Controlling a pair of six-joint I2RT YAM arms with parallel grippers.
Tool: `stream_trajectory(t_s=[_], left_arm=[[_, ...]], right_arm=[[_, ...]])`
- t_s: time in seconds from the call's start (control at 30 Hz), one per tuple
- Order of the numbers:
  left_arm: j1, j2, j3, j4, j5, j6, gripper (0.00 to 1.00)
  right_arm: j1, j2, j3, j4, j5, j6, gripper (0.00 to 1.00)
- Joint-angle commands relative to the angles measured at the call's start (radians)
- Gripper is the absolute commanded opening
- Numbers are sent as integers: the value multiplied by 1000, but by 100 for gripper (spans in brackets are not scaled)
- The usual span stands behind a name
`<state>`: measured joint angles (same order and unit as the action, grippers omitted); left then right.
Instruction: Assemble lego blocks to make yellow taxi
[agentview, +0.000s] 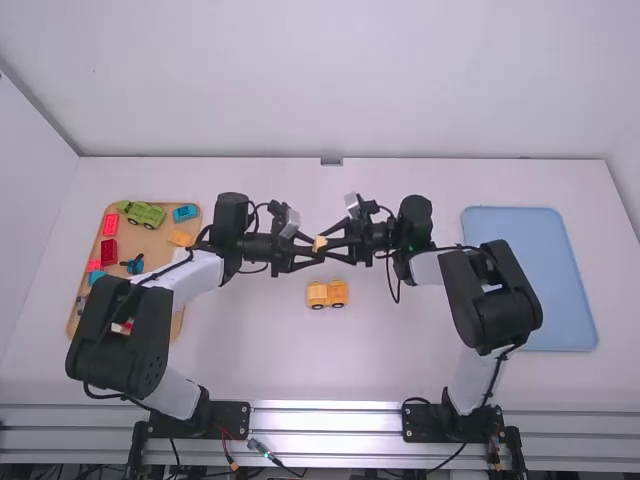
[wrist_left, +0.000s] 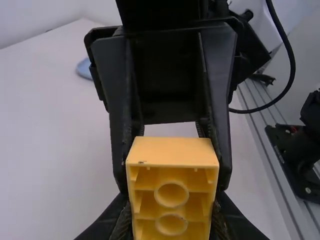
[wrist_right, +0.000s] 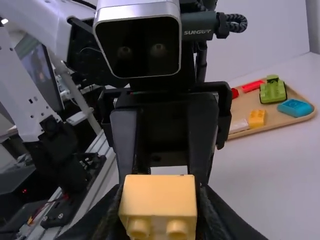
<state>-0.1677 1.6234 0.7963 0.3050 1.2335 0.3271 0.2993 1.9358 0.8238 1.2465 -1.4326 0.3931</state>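
- Table (agentview: 250, 370): under both grippers; its far edge runs beyond them, metal rails (agentview: 325, 418) line its near side.
- Blue tray (agentview: 535, 280): one, right of the right gripper (agentview: 327, 245), well apart from it.
- Wooden tray (agentview: 152, 242): one, left of the left gripper (agentview: 311, 248), partly behind that arm.
- Grippers: two, tip to tip, the left gripping the block, the right still closing around its other end.
- Camera (wrist_right: 137, 45): on the left arm, above its gripper, pale lettering beside it.
- Yellow car (agentview: 327, 293): one, on the table just nearer the bases than the grippers, apart from both; two dark wheels face the near side.
- Green car (agentview: 142, 214): one, on the wooden tray, with at least three red pieces (agentview: 108, 251), a blue piece (agentview: 185, 213) and a yellow piece (agentview: 180, 238).
- Block (agentview: 320, 242): one, yellow, between the two grippers; two studs and two underside tubes are visible.
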Motion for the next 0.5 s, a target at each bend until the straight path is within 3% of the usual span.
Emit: stream_trajectory(t_s=[0.0, 0.07, 0.17, 0.27, 0.33, 0.47], left_arm=[[3, 10, -6, 3, 34, -1, 2], [3, 10, -6, 3, 34, 3, 2], [3, 10, -6, 4, 34, 3, 7], [3, 10, -6, 11, 33, 3, 27], [3, 10, -6, 11, 34, 3, 29], [3, 10, -6, 30, 34, 2, 61]], right_arm=[[2, 9, 28, 3, -3, 7, 31], [3, 9, 28, 3, -3, 6, 23], [3, 9, 28, 3, -3, 7, 0], [3, 9, 28, 3, -3, 7, 0], [3, 9, 28, 3, -3, 7, 0], [3, 9, 28, 3, 4, 6, 0]])
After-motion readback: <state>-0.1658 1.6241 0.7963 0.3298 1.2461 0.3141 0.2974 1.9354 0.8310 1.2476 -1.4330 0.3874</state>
